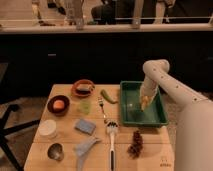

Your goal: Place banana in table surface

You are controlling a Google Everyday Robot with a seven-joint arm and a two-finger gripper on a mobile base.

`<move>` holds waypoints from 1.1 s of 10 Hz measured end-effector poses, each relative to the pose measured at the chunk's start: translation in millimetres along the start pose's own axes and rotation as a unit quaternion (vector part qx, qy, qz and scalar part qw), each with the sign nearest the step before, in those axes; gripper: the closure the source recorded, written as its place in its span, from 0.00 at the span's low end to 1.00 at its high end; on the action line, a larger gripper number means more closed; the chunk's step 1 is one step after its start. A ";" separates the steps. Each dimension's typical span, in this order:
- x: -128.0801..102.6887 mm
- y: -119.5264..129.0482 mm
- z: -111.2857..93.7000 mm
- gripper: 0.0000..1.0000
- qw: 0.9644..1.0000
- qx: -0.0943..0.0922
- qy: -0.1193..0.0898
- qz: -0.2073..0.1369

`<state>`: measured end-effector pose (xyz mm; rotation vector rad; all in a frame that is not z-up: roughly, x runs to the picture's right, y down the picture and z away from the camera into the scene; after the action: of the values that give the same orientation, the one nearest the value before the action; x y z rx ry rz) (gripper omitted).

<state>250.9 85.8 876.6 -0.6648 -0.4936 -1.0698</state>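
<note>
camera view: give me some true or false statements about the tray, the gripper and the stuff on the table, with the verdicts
1. The gripper hangs over the green tray. True.
2. The banana lies on the table surface. False: no banana can be seen there.
3. The green pepper lies on the table, left of the tray. True.
4. The dark bowl sits inside the tray. False: it stands near the table's left edge.

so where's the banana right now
In the camera view no banana can be seen; the shut gripper is on the right side, over the green tray, with the green pepper on the table just left of the tray.
</note>
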 end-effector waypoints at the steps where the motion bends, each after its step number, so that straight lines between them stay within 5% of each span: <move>1: -4.6 -2.9 -4.5 1.00 1.000 -0.006 0.005 0.005; 7: -27.3 2.0 -31.5 1.00 0.998 -0.026 0.030 0.057; 11: -54.4 23.5 -51.3 1.00 0.992 0.000 0.045 0.117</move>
<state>253.0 91.5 798.5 -0.6532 -0.3286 -0.8748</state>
